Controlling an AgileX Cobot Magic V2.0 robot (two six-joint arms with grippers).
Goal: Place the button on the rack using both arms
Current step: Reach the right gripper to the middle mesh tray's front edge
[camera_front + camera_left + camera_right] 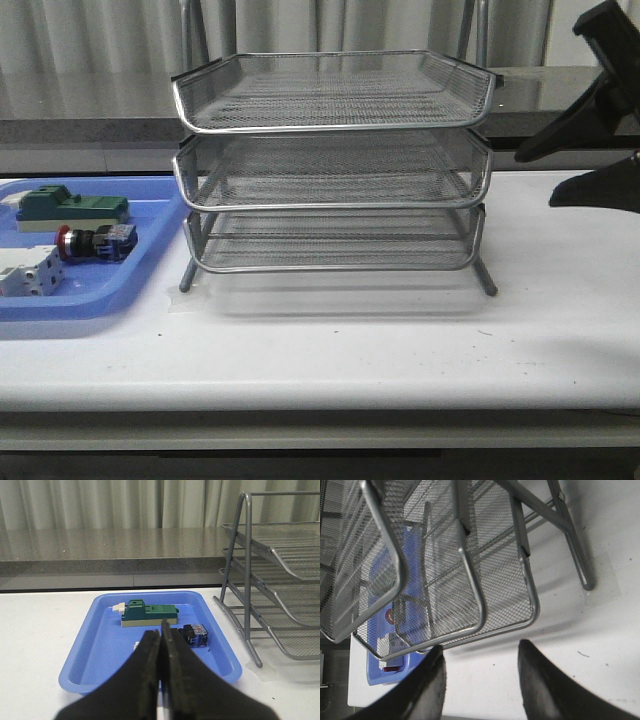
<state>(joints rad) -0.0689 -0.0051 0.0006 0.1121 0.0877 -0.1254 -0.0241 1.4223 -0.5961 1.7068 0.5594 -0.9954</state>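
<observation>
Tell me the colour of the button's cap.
Red; the button lies in the blue tray, clearest in the front view.

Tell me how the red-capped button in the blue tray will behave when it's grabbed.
The button lies on its side, and its round cap and collar suggest it may roll if nudged. It looks rigid and probably light. Its blue rear block looks squarer, likely the steadier place for fingers.

button [92, 242] in tray [150, 270], left of rack [335, 170], w/ two blocks
</observation>
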